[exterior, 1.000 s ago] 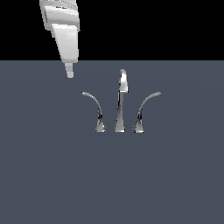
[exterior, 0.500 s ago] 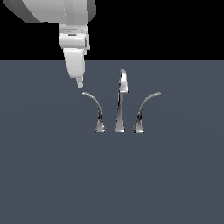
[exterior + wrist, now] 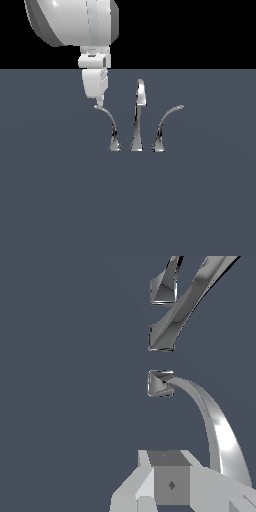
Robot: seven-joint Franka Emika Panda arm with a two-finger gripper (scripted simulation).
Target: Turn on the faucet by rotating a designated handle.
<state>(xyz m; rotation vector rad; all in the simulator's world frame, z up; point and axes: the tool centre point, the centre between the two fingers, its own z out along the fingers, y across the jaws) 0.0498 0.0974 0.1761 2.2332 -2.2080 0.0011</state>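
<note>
The flat slate-grey bench (image 3: 60,200) fills the lower part of the exterior view and lies beneath the gripper and everything else. Above it hangs the white arm (image 3: 75,22), its bulky last link directly over the gripper. The gripper (image 3: 99,103) points straight down, its tip at the thin end of the handle (image 3: 109,122); they look to be touching or just short of it, which cannot be told. Whether its fingers are parted or closed cannot be told either: they show as one narrow white wedge in the exterior view, and the wrist view shows only the grey body of the gripper (image 3: 170,483).

The faucet (image 3: 137,125) stands on the bench below the gripper and off toward the exterior view's right. Its tall straight spout (image 3: 138,117) rises beside the gripper, about level with the gripper's lower body. The mirror-image lever (image 3: 166,125) stands beyond the spout, farthest from the gripper. The handle sweeps down from the gripper's tip to its flared base (image 3: 115,146); in the wrist view it (image 3: 215,426) curves away from the gripper toward that base (image 3: 160,383).
</note>
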